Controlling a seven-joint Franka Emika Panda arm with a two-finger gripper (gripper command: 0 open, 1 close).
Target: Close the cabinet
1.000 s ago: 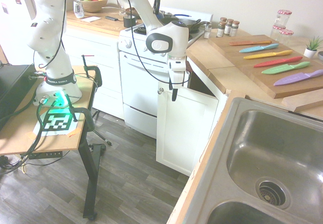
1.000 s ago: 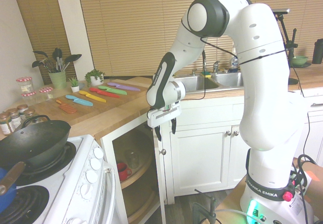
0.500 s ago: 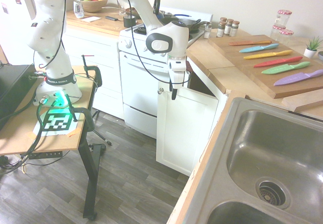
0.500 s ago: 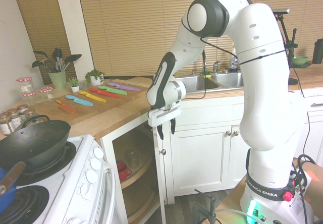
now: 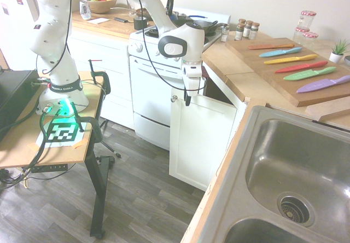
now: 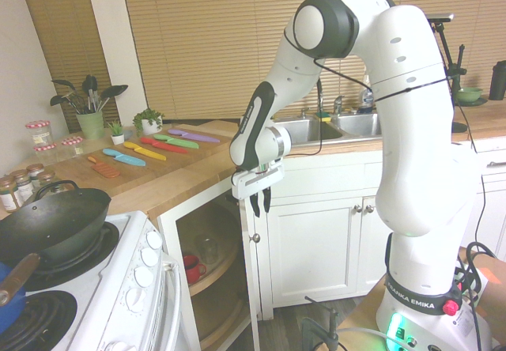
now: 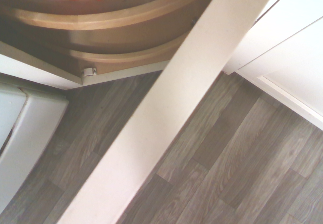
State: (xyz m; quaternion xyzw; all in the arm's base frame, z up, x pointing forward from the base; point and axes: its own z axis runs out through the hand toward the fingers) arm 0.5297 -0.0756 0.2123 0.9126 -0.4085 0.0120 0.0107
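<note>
The cabinet's white door (image 5: 199, 139) stands ajar between the oven and the sink counter, with its round silver knob (image 5: 174, 98) at the upper corner. The second exterior view shows the door (image 6: 250, 288) edge-on, with the open cabinet and its round wooden shelves (image 6: 212, 268) behind it. My gripper (image 5: 187, 102) points straight down beside the door's top edge near the knob corner. Its dark fingers (image 6: 258, 207) stand close together, both on the outer side of the door. In the wrist view the door's top edge (image 7: 171, 108) runs diagonally above grey floor.
The white oven (image 5: 152, 90) stands close beside the door's free edge. A red mug (image 6: 191, 268) sits on the cabinet shelf. Coloured knives lie on a board (image 5: 273, 73) on the wood counter. A sink (image 5: 295, 172) is at the near right, and a clamped work table (image 5: 33, 144) at the left.
The fingers have drawn together from wide open to a narrow stance beside the door's outer face. The arm and the door have not visibly moved.
</note>
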